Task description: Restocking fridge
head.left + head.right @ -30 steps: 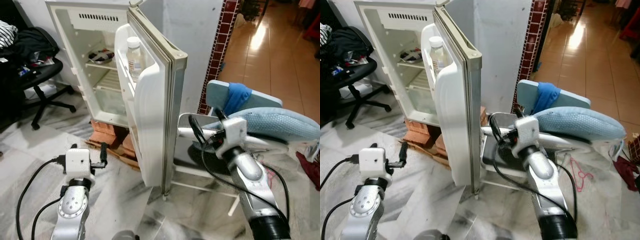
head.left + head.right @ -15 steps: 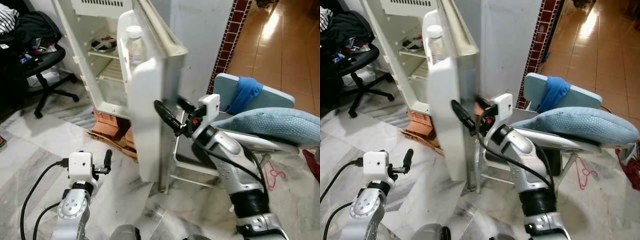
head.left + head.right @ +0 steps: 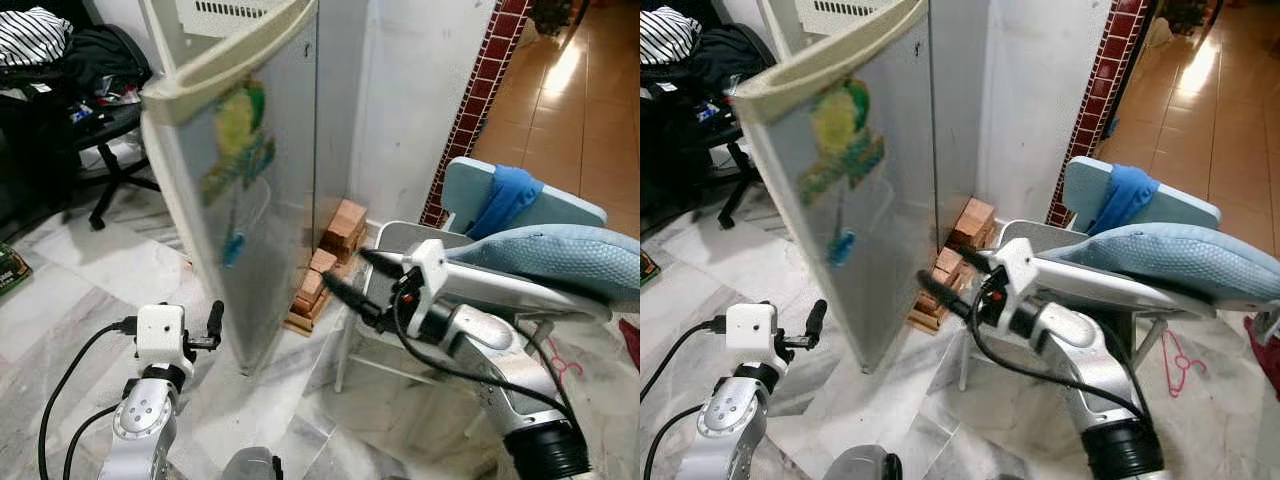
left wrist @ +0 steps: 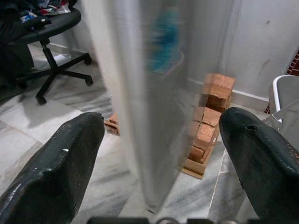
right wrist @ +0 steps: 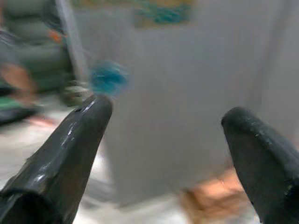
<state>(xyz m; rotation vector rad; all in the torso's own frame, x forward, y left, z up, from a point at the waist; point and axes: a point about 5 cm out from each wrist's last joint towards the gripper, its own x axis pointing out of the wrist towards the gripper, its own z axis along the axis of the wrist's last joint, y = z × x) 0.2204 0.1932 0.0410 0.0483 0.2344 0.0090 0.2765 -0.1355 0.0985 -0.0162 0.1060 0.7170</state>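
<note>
The white fridge door (image 3: 240,190) stands partly swung toward the cabinet, its outer face with green, yellow and blue stickers turned to me. My right gripper (image 3: 345,270) is open, with nothing between its fingers. It hovers just right of the door's lower half, pointing at the panel, and in the right wrist view that blurred panel (image 5: 187,70) lies ahead of the open right gripper (image 5: 163,135). My left gripper (image 4: 161,140) is open and empty, held low at the left, facing the door's bottom edge (image 4: 154,140). The fridge interior is hidden behind the door.
A stack of bricks on a wooden pallet (image 3: 335,225) props the fridge base. A black office chair (image 3: 90,130) piled with clothes stands at the left. A white folding chair with a blue cushion (image 3: 545,250) sits close on the right, below a tiled pillar (image 3: 470,100).
The fridge door has swung from edge-on to showing its outer face, hiding the bottle and shelves. My right gripper has drawn back lower and rightward. The camera view has shifted too.
</note>
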